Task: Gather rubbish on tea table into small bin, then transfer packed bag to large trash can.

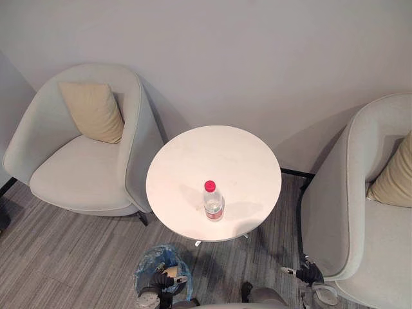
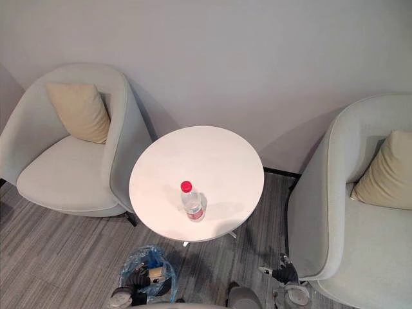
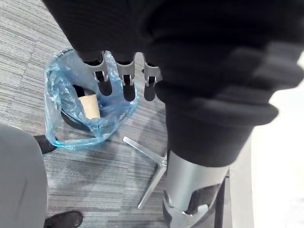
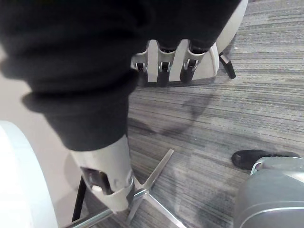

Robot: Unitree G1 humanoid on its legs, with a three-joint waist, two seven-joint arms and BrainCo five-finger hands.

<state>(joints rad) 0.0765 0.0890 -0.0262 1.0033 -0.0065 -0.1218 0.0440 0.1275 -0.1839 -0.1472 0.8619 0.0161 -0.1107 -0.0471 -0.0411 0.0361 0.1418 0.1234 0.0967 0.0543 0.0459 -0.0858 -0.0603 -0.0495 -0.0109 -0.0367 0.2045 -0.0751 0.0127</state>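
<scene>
Standing near smooth round tabletop's [image 1: 222, 151] front edge: clear plastic bottle [image 1: 213, 202], red cap. Small bin [image 3: 53, 97], crinkly blue bag [image 3: 114, 107], on grey ribbed carpet [image 1: 71, 257]. Left hand [image 3: 124, 78] over bin, right hand [image 4: 164, 64] beside armchair [image 1: 360, 212]; both slack, empty.

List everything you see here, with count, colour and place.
Table: one, white, round, between the armchairs.
Bottle: one, clear with red cap, upright on the table.
Small bin: one, blue bag lining, floor before the table.
Tan cylinder: one, inside the bin.
Armchairs: two, light grey, either side of the table.
Cushions: two, beige, one per armchair.
Left hand: one, silver fingers relaxed, above the bin.
Right hand: one, silver fingers relaxed, low by the right armchair.
</scene>
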